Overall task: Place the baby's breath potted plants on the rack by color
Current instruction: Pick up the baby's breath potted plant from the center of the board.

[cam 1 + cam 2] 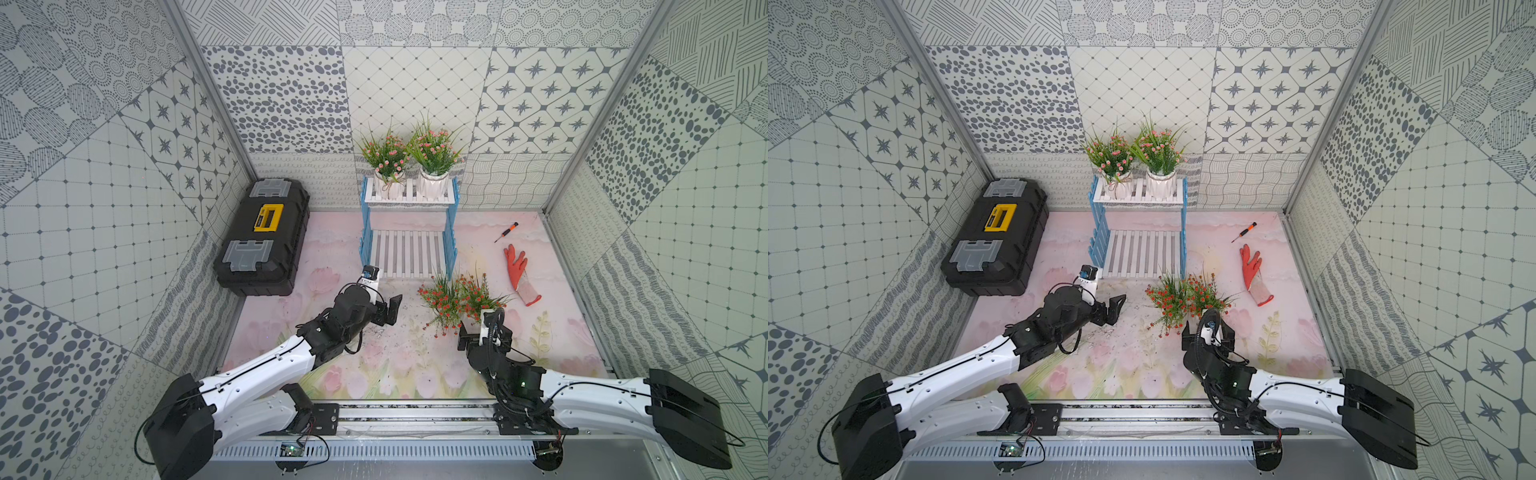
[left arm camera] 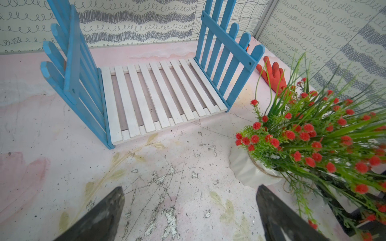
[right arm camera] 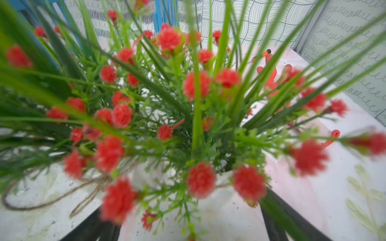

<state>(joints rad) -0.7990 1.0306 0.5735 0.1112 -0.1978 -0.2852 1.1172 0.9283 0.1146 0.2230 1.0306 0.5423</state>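
Left end effector (image 1: 392,309): fingers wide apart, empty, above worktop (image 1: 374,365).
Right end effector (image 3: 183,208): straddles white pot of red plant (image 1: 478,293); grip unclear.
Second red plant (image 1: 440,297): touching, before rack (image 1: 409,200).
Pink plants (image 1: 384,156): top shelf, top views only.
Twine (image 2: 259,167): clearest in right wrist view.

the rack (image 1: 450,245) stands at the back wall. on its top shelf a pink plant (image 1: 385,160) and a second pink plant (image 1: 435,150) stand side by side. a red-orange plant (image 1: 439,297) and a second red-orange plant (image 1: 478,293) stand on the mat (image 1: 374,374) just before the rack's right corner, foliage touching. the right gripper (image 1: 478,323) meets the second one, fingertips hidden by leaves. the left gripper (image 1: 392,309) hangs over the mat nearby. a toolbox (image 1: 262,237) lies far left, a screwdriver (image 1: 506,232) and a glove (image 1: 520,274) to the right
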